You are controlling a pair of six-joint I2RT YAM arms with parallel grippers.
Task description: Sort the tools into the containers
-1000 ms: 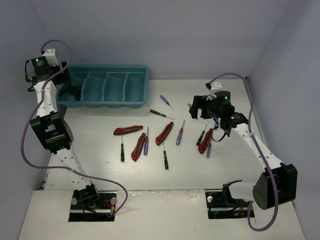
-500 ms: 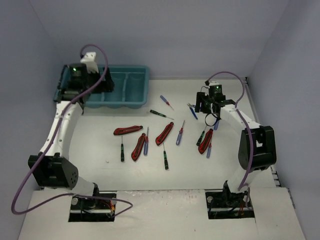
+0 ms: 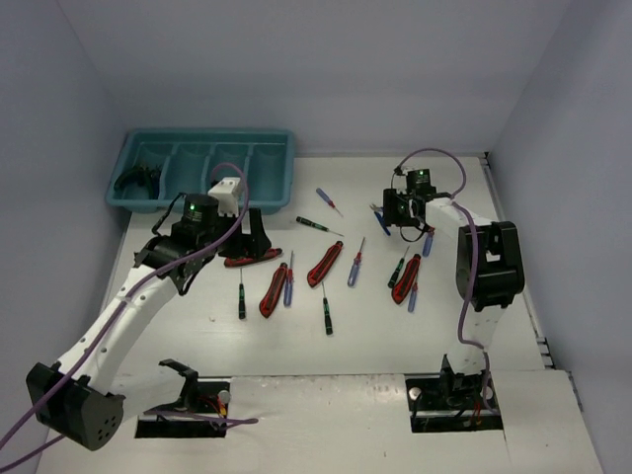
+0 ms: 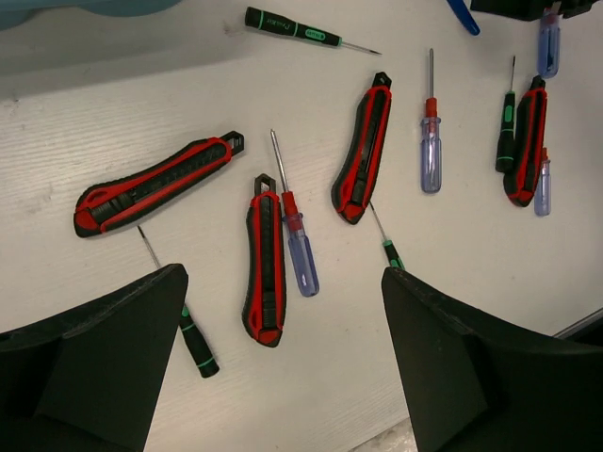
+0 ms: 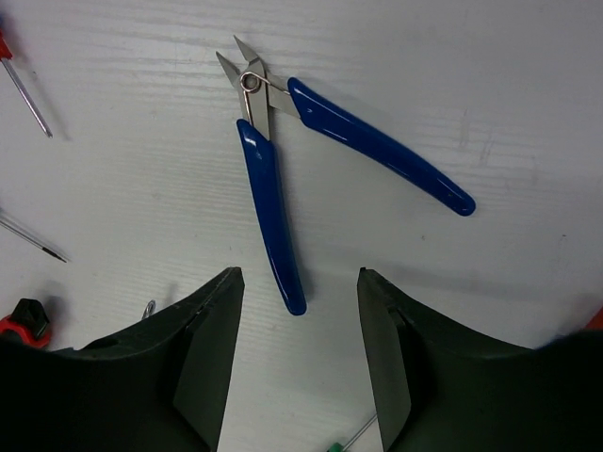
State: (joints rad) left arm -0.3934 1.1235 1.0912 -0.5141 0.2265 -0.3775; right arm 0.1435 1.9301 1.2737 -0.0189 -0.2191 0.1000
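The teal tray (image 3: 212, 134) stands at the back left, with a dark tool (image 3: 138, 180) in its leftmost compartment. My left gripper (image 3: 254, 235) is open and empty above the red-and-black utility knives (image 4: 151, 185) (image 4: 264, 259) (image 4: 363, 151). In the left wrist view the gripper (image 4: 283, 279) hangs over the middle knife, next to a blue screwdriver (image 4: 300, 247). My right gripper (image 3: 403, 213) is open and empty over the blue-handled pliers (image 5: 268, 179). The end of one pliers handle lies between its fingers (image 5: 300, 275). The pliers lie spread open on the table.
Several more tools lie across the table's middle: a fourth knife (image 3: 405, 277), green-handled screwdrivers (image 3: 241, 299) (image 3: 327, 314) (image 3: 316, 225) and blue ones (image 3: 354, 269) (image 3: 412, 294) (image 3: 428, 240). A thin one (image 3: 330, 202) lies farther back. Walls close in on the left, back and right.
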